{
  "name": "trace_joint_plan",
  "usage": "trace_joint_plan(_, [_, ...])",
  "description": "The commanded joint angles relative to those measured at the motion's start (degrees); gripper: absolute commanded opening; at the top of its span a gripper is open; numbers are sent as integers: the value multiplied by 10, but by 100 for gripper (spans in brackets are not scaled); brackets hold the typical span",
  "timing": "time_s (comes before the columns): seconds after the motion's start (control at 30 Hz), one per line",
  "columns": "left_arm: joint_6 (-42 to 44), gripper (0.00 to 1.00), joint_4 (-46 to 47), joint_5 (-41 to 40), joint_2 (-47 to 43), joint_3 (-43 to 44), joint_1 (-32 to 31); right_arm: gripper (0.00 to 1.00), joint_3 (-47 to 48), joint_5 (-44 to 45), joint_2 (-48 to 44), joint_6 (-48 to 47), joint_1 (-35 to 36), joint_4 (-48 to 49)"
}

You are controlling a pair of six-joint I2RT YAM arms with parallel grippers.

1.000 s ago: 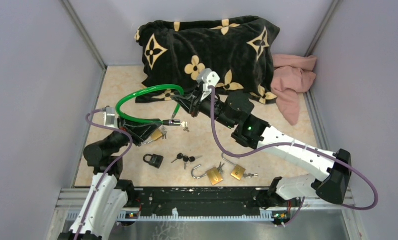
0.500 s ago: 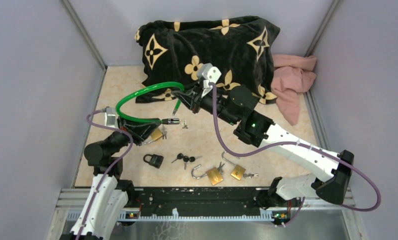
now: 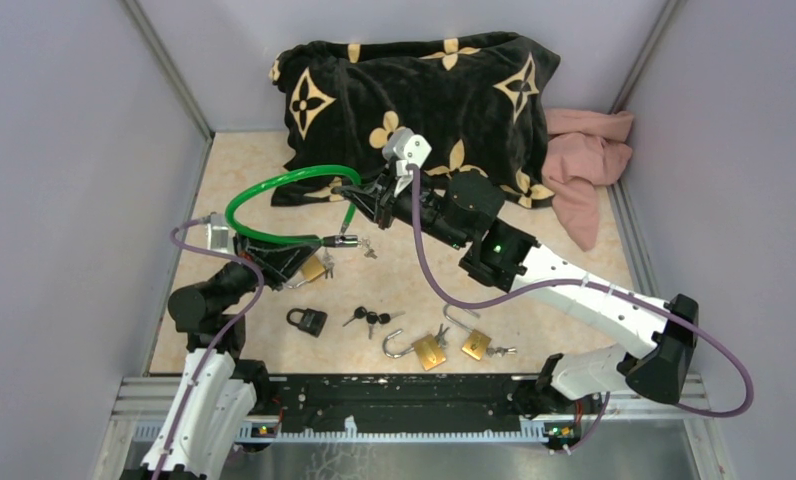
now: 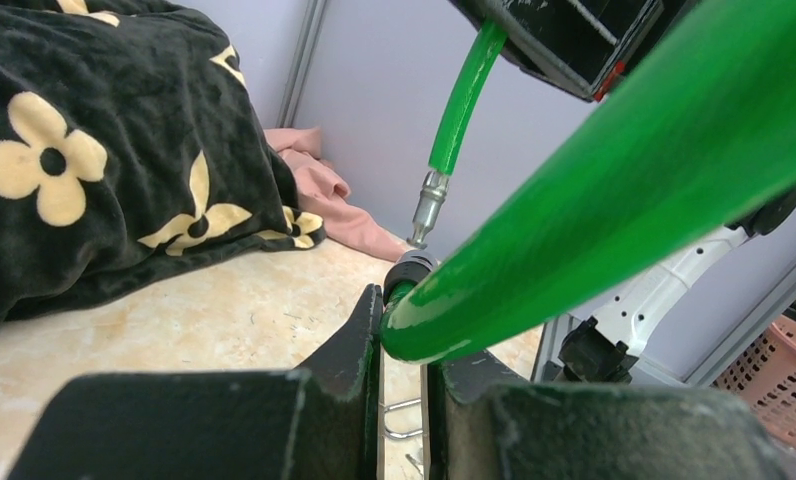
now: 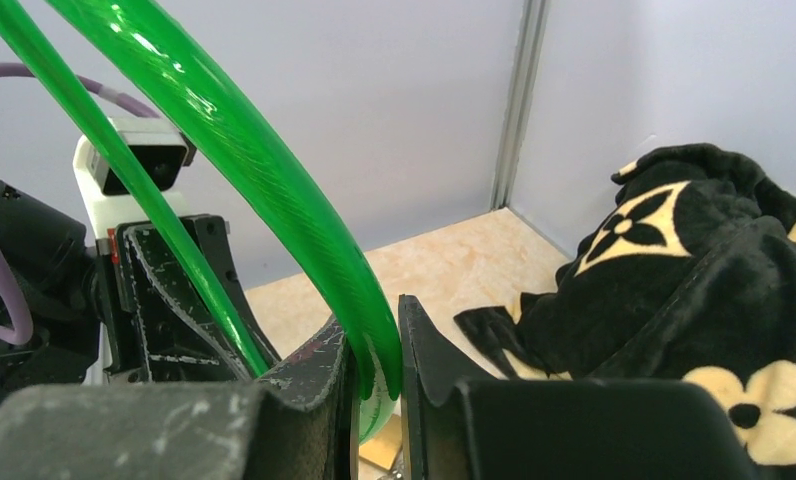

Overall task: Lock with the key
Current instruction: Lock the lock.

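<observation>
From above, both claws are dark shapes whose fingertips blur into the arms. The small keys (image 3: 370, 250) dangling by the barrel (image 3: 346, 240) are too tiny to tell whether one sits in a keyhole. In the wrist views the green cable lock (image 4: 614, 170) runs out of frame at the edges.

The cable lock arcs above the table (image 3: 414, 280), in front of a black flowered blanket (image 3: 414, 90), strung between the two claws. The left claw (image 4: 402, 350) is closed tight on the cable just behind the barrel. The right claw (image 5: 374, 385) is clamped on the cable near its other end. That end's metal pin (image 4: 429, 205) hangs tilted just above the barrel; whether they touch is unclear. Loose padlocks (image 3: 429, 350) lie nearer the arm bases.
</observation>
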Motion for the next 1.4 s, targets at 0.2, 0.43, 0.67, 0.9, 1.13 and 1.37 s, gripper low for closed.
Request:
trace_joint_plan(0.2, [-34, 0, 28, -22, -8, -8, 8, 0, 2, -19, -4, 27, 12, 48])
trace_joint_plan(0.43, [-45, 0, 31, -43, -9, -9, 11, 0, 6, -27, 1, 28, 12, 34])
trace_joint_plan(0.67, [-71, 0, 57, -58, -10, -10, 14, 0, 0, -39, 12, 44, 13, 44])
trace_joint_plan(0.9, [-111, 0, 88, -81, -13, -10, 17, 0, 11, -44, 48, 29, 22, 53])
trace_joint_plan(1.13, [-154, 0, 54, -131, -17, -9, 21, 0, -9, -59, 53, 73, 27, 105])
trace_joint_plan(1.37, [-164, 46, 87, -113, -11, -24, 10, 0, 21, -65, 74, 86, 40, 114])
